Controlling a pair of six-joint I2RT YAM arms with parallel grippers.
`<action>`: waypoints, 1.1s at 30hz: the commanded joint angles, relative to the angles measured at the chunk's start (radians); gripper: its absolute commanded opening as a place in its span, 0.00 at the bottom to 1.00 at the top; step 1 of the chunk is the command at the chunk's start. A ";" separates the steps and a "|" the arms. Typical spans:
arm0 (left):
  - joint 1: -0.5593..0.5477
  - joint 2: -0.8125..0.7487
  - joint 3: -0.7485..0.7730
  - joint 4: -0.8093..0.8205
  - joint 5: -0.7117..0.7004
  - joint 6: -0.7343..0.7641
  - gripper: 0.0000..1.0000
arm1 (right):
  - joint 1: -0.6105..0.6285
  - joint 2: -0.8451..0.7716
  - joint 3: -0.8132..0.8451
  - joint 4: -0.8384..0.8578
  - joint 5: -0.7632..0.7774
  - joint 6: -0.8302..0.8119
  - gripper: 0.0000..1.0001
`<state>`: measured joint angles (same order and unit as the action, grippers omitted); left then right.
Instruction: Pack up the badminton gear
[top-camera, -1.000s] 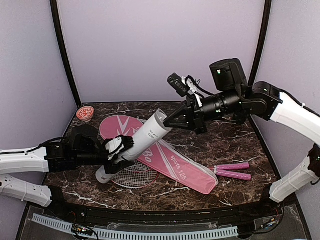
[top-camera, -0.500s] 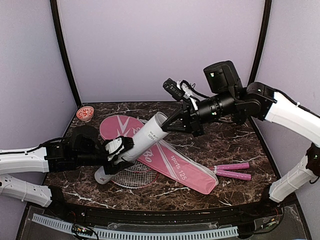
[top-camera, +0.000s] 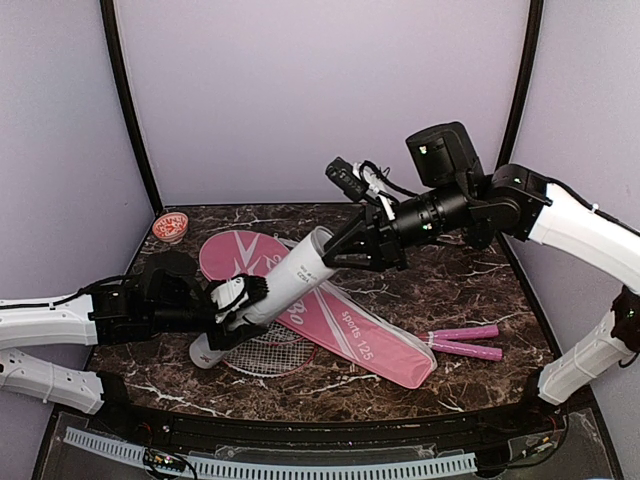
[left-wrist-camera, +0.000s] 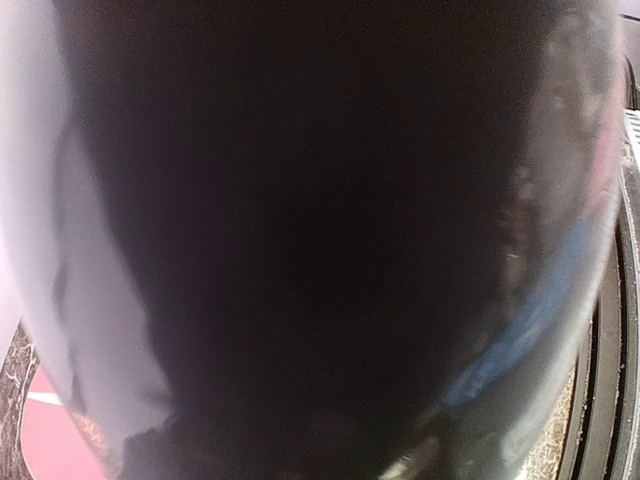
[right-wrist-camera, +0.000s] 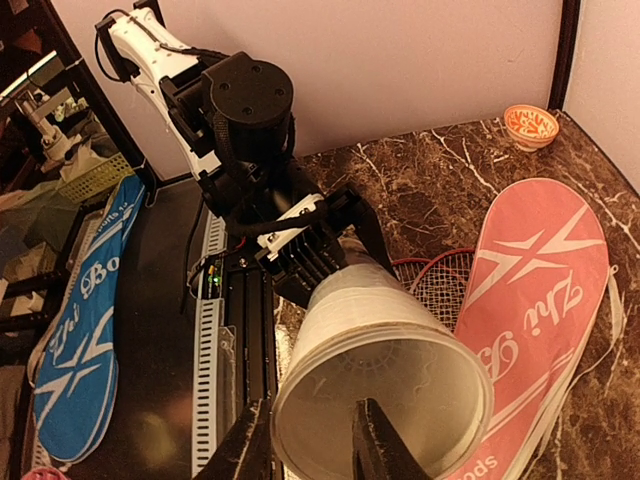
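My left gripper (top-camera: 238, 295) is shut on the long white tube (top-camera: 290, 270) and holds it tilted, open mouth up and to the right. No cap is on it. My right gripper (top-camera: 338, 254) is open at that mouth. In the right wrist view its fingers (right-wrist-camera: 310, 405) straddle the tube's (right-wrist-camera: 370, 300) rim, one inside and one outside. The pink bag (top-camera: 350, 325) lies flat under the tube. Two red-framed racket heads (top-camera: 262, 355) stick out beneath it, and their pink handles (top-camera: 465, 340) lie at the right. No loose shuttlecock shows. The left wrist view is blocked by the tube.
A small red-and-white bowl (top-camera: 170, 226) sits at the table's back left corner; it also shows in the right wrist view (right-wrist-camera: 530, 125). Dark upright posts and purple walls close in the table on three sides.
My right gripper has opened at the tube's mouth. My left gripper has held still, but the tube's mouth has tipped down a little.
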<state>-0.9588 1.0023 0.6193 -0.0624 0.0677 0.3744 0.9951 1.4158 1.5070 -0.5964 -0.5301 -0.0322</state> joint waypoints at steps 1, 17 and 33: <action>-0.018 -0.041 0.019 0.073 0.062 0.025 0.40 | 0.004 0.028 0.001 0.003 0.013 -0.003 0.32; -0.026 -0.016 0.025 0.066 0.058 0.026 0.40 | 0.005 0.053 0.017 0.020 -0.070 0.004 0.15; -0.027 -0.032 0.020 0.077 0.065 0.026 0.40 | 0.007 0.081 -0.023 0.026 -0.136 0.020 0.37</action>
<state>-0.9691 1.0008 0.6189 -0.1104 0.0887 0.3820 0.9939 1.4551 1.5124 -0.5724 -0.6586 -0.0177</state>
